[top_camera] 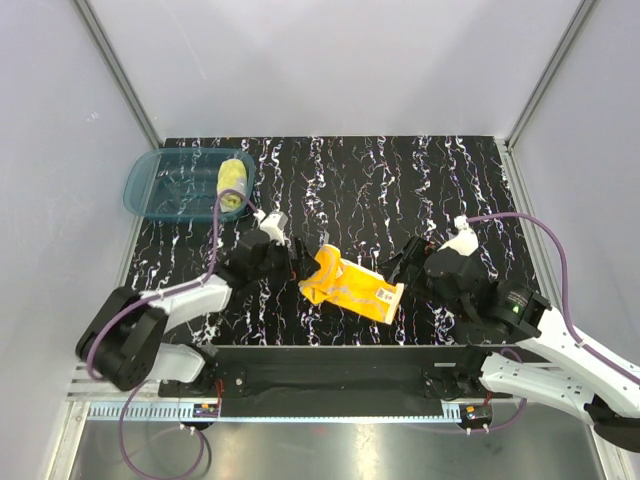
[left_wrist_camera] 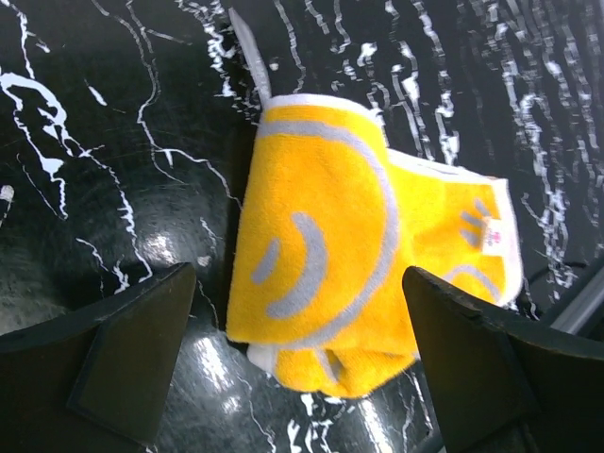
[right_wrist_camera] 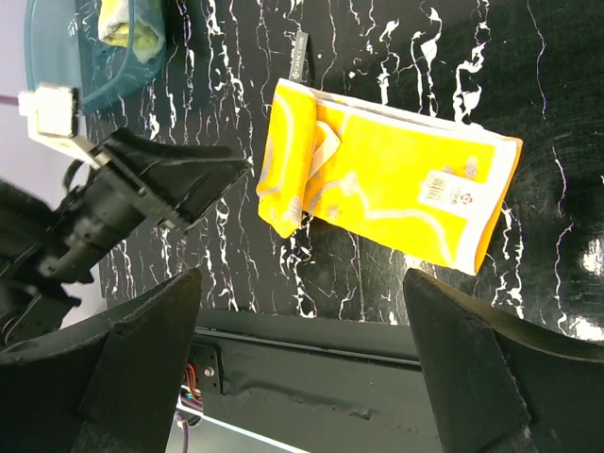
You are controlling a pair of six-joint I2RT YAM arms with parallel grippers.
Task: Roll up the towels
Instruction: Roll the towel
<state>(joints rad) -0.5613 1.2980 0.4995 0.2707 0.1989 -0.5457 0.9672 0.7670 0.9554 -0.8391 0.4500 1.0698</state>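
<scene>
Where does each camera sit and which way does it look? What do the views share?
Top external: above and behind the arms, looking down on the table; both arms show, left gripper and right gripper.
Left wrist: on the left arm, looking down at the orange towel; its fingers show.
Right wrist: on the right arm, facing the left gripper; its fingers show.
Shared: all three show the orange towel.

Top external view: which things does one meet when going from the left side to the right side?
Teal basin with the pale yellow towel inside → left gripper → orange towel → right gripper.
</scene>
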